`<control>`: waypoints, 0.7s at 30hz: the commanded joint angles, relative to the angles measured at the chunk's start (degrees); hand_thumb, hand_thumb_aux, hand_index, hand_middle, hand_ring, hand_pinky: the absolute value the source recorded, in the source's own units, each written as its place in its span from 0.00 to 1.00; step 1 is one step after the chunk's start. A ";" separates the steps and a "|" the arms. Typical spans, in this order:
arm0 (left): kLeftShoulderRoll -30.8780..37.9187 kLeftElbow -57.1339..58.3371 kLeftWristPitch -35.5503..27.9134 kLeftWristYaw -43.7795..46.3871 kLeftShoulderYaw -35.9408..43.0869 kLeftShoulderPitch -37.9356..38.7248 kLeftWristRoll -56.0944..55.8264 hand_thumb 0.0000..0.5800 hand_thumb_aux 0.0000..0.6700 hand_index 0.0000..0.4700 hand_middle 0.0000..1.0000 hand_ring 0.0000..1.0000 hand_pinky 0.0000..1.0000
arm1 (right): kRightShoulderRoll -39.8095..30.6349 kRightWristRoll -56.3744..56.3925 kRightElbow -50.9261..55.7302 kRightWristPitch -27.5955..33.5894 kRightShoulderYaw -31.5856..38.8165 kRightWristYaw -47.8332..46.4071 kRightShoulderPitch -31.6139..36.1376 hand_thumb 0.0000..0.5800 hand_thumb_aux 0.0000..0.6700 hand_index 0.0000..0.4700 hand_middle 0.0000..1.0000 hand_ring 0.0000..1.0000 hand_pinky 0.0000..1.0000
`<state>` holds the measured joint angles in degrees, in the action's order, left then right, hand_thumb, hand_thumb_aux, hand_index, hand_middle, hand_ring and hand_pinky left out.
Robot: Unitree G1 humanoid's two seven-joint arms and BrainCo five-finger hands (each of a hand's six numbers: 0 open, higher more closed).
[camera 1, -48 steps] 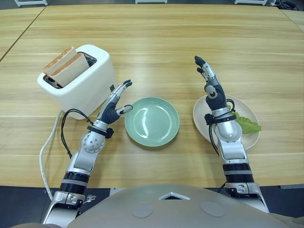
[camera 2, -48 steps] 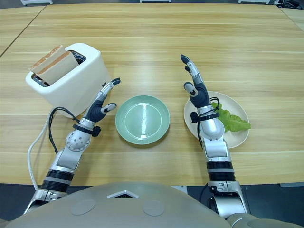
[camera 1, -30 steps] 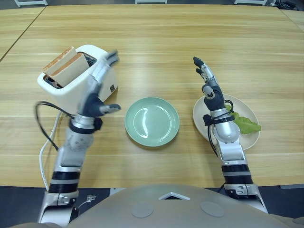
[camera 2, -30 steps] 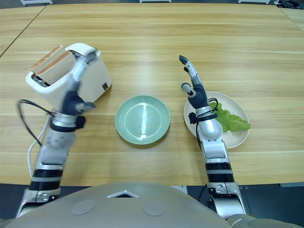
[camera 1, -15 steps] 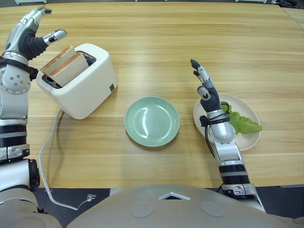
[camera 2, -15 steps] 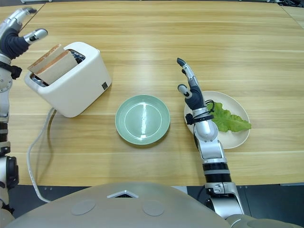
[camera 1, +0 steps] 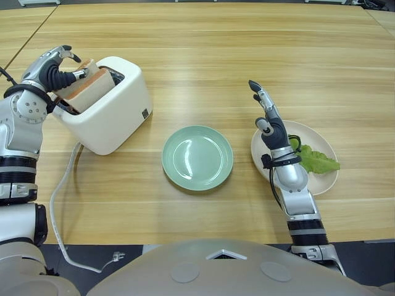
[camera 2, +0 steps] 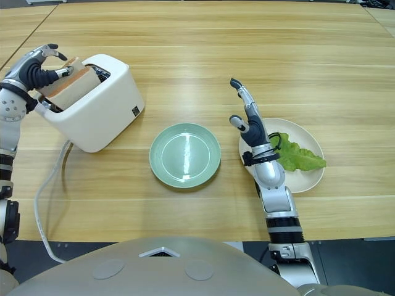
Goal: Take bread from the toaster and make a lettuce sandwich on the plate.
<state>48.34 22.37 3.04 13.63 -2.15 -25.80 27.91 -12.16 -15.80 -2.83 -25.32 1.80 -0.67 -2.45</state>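
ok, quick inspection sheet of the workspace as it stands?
Surface: wooden table, bare wood.
Job's things: toaster at far left, bread standing in its slots; green plate at centre, empty; lettuce on cream plate at right.
Clutter: nothing seen.
Hands: left hand curled by the bread's top; right hand open, raised by the cream plate's left edge.
Cables: toaster cord trails off the near edge, plug loose.
Surroundings: neighbouring tables.

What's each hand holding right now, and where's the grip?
Left hand is closing in on the top edge of the bread, still in the toaster. Right hand is open, holding nothing.
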 commanded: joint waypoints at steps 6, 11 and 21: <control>-0.13 -1.27 -1.00 4.61 2.48 1.00 -1.80 1.00 1.00 1.00 0.00 0.00 0.00 | -0.41 -1.03 -1.83 0.09 0.29 0.27 -1.10 0.00 0.00 0.00 0.00 0.00 0.00; -0.74 -4.91 -0.02 -0.35 -1.79 -1.08 -4.29 1.00 1.00 1.00 0.00 0.00 0.00 | -0.41 -1.02 -2.18 0.36 0.16 0.37 -1.12 0.00 0.00 0.00 0.00 0.00 0.00; -8.11 -28.00 -6.61 2.88 -15.54 -0.18 -29.91 1.00 1.00 1.00 0.00 0.00 0.00 | 0.05 0.60 -1.32 1.25 0.24 -0.16 0.97 0.00 0.00 0.00 0.00 0.00 0.00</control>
<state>41.88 -1.29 -0.07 14.35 -16.15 -26.58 3.04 -12.34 -15.99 -4.59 -25.16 1.95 -0.39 -2.56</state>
